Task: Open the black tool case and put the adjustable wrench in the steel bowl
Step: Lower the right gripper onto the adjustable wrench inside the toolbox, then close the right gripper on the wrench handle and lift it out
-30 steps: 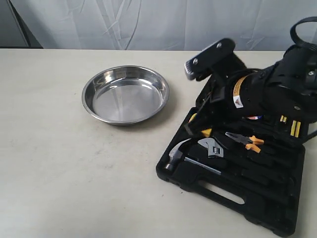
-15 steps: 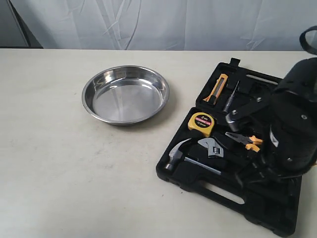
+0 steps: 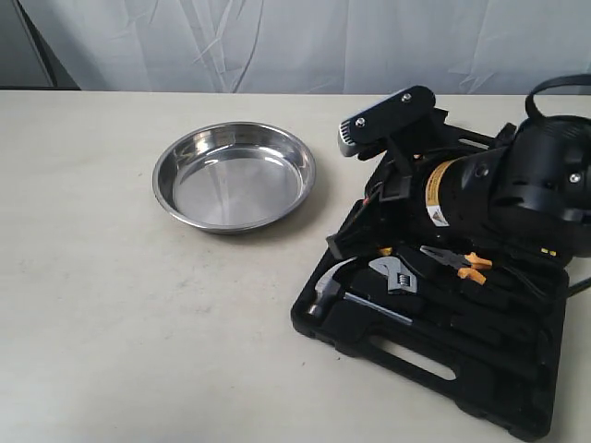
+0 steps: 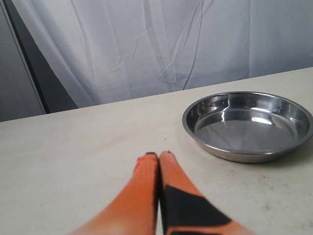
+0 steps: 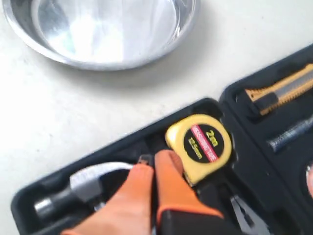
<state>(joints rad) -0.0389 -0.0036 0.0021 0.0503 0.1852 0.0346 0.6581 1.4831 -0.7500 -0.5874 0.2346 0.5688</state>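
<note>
The steel bowl [image 3: 234,177] sits empty on the table, left of the black tool case [image 3: 434,355], which lies open. The adjustable wrench [image 3: 397,274] rests in its slot in the case, between the hammer and the pliers. My right gripper [image 3: 337,246] hovers low over the case's left end; in the right wrist view it [image 5: 154,159] is shut on nothing, tips beside the yellow tape measure [image 5: 203,144], and it hides the wrench. My left gripper [image 4: 159,155] is shut over bare table, short of the bowl [image 4: 248,125], and it is out of the exterior view.
In the case lie a claw hammer [image 3: 328,286], orange-handled pliers [image 3: 459,261], a utility knife [image 5: 281,88] and a screwdriver bit [image 5: 293,134]. The right arm's bulky black body [image 3: 517,194] covers the case's back half. A white curtain hangs behind the table.
The right arm drew back to the right, baring the tape measure and the lid's tools, then swung forward again over the case's left end. The bowl, case and wrench have not moved.
</note>
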